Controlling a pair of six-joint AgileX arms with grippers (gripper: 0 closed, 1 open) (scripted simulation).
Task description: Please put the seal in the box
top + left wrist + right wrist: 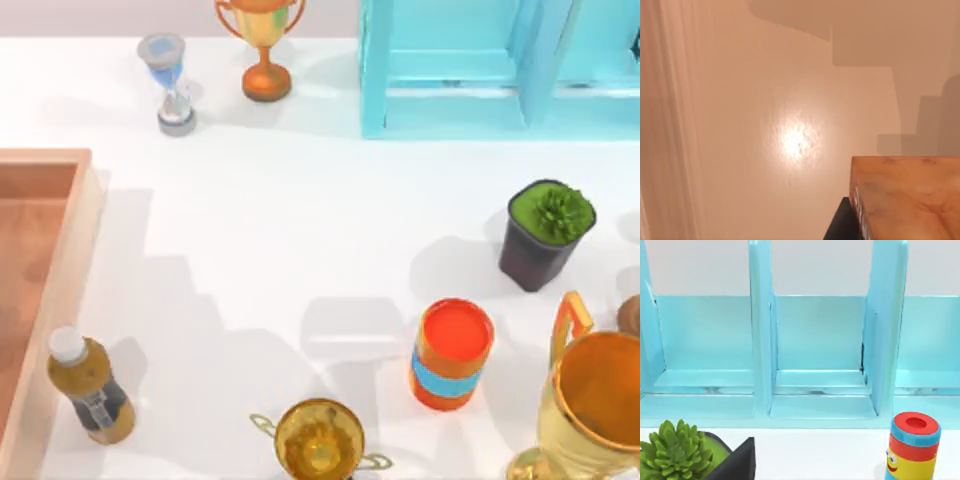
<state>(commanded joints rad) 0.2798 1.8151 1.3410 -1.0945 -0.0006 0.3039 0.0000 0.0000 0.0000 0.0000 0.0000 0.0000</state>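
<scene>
The box point(88, 230) stood at the left edge of the table, with its thick light-wood wall and a part of its peach floor visible from above. In the left wrist view the camera looked down on a smooth peach surface, which was most likely the floor of the box point(790, 100), with a paler raised band along one side. The seal point(905, 200) was very near to this camera, a reddish-brown block above that floor. Whether it touched the floor was not clear. A dark piece point(840, 227) lay just beside the seal. It was perhaps a part of the left gripper, and I could not tell if this claw was spread or was pinching the seal.

On the table, an amber bottle point(90, 385) stood just beside the box wall. An hourglass point(170, 85) and an orange trophy point(265, 50) stood at the far side, next to the turquoise cabinet point(480, 70). An orange can point(450, 355), a potted plant point(545, 230) and two gold trophies point(320, 440) were towards the right.

The right wrist view faced the cabinet's open compartments point(820, 340), with the plant point(675, 455) and a yellow, red and blue can point(912, 447) in front.
</scene>
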